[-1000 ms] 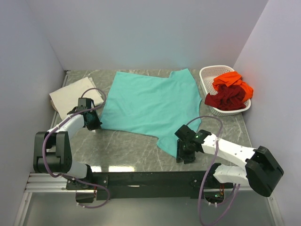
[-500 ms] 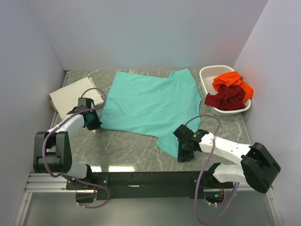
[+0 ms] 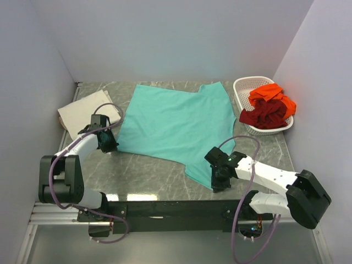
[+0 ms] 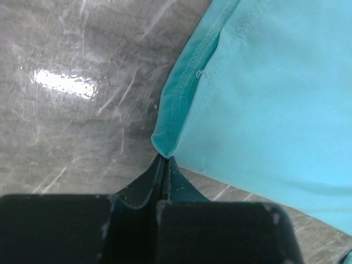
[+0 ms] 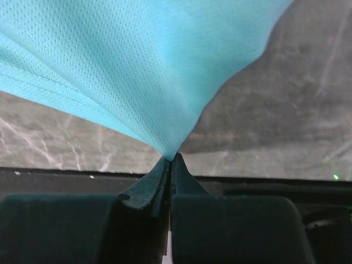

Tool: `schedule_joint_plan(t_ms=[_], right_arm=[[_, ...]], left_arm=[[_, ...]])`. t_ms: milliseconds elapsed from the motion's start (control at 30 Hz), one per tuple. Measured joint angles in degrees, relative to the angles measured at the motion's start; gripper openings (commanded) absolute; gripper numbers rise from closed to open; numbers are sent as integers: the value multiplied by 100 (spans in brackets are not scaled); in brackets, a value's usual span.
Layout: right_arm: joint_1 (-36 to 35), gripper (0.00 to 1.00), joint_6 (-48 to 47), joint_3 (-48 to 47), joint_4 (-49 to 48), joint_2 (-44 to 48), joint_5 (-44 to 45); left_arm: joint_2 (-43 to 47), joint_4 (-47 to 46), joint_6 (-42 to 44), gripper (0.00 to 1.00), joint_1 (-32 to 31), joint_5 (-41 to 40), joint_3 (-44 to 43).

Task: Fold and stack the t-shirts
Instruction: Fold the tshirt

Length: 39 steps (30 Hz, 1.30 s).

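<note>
At the teal t-shirt's near corners, left gripper and right gripper pinch thin edges that uneven pulling could slip free.

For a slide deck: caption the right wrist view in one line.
Right gripper shut on a pinched corner of the teal t-shirt, over the grey table.

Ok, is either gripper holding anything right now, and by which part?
Both hold the teal t-shirt: the left gripper pinches its hemmed left corner, and the right gripper pinches the tip of its near right corner.
</note>
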<state>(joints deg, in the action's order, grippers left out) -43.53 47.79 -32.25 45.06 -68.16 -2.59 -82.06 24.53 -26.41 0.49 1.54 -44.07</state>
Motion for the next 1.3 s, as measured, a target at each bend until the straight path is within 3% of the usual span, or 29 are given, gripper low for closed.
schedule_joint_plan(t_ms=[533, 867, 1300], right_arm=[[-59, 0, -72, -109, 1283, 977, -199], [-2, 0, -195, -1508, 1611, 332, 199], [1515, 0, -1228, -2741, 1344, -654, 841]], left_arm=[[817, 387, -334, 0, 0, 136, 109], [669, 457, -321, 0, -17, 385, -195], [-621, 542, 55, 0, -337, 616, -1508]])
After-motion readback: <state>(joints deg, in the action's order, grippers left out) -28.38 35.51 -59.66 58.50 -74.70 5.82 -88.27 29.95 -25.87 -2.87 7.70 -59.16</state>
